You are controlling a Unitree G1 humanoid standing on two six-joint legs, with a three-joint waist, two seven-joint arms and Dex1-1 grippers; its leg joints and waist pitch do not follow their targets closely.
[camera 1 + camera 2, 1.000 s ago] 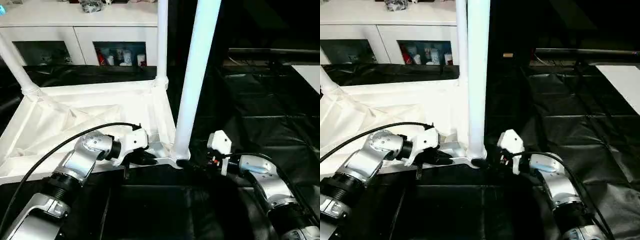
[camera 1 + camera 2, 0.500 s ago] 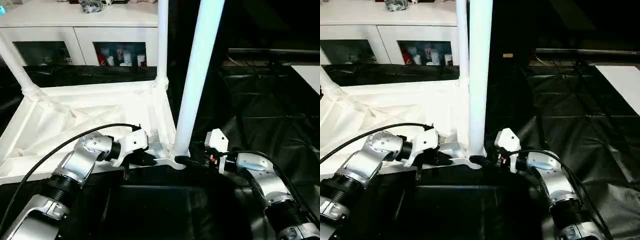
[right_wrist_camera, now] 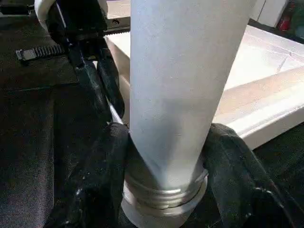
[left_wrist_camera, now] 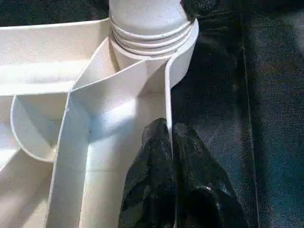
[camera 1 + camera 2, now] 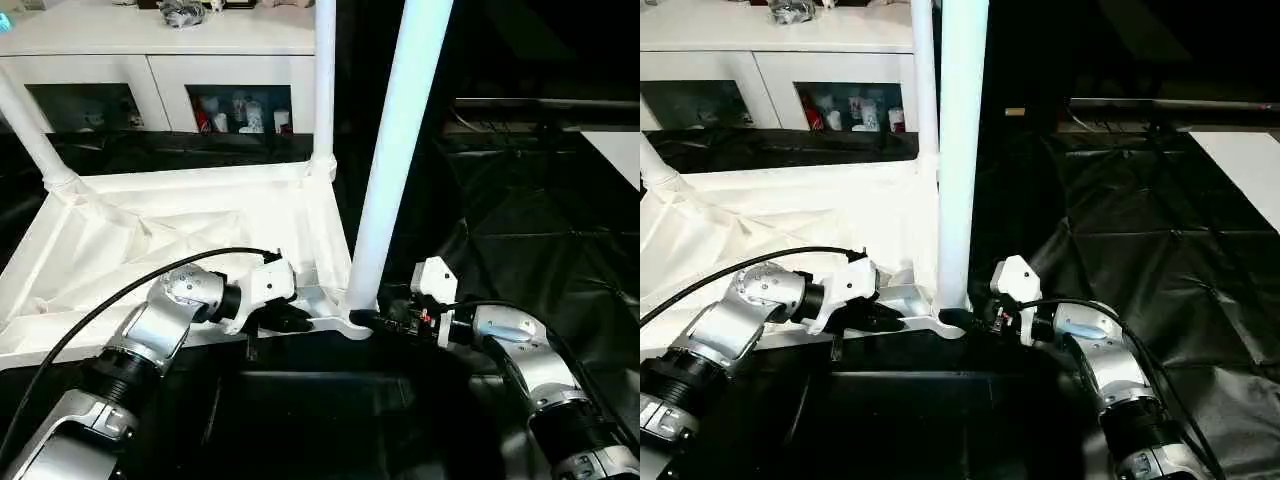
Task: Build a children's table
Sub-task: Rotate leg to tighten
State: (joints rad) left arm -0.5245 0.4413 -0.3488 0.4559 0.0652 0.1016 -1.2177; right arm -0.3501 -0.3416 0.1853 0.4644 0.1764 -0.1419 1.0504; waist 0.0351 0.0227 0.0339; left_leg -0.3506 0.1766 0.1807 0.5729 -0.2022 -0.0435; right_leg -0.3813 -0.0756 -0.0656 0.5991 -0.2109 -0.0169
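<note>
The children's table lies upside down on the black sheet, its ribbed white top point(image 5: 150, 240) facing up. Three white legs stand in corner sockets: far left point(image 5: 35, 140), back point(image 5: 324, 80) and the near right leg point(image 5: 395, 160). My left gripper point(image 5: 295, 320) is shut on the top's front rim point(image 4: 167, 95), just left of the near right socket. My right gripper point(image 5: 365, 320) has a black finger on each side of that leg's base point(image 3: 166, 118), both pressed against it just above the socket collar point(image 3: 164, 202).
A white cabinet with glass doors point(image 5: 150, 60) stands behind the table. Wrinkled black sheet point(image 5: 520, 220) covers the surface to the right. A white panel edge point(image 5: 620, 150) shows at the far right. A black cable point(image 5: 120, 290) arcs over my left forearm.
My right gripper has closed its fingers around the base of the near leg. The left gripper has stayed on the rim.
</note>
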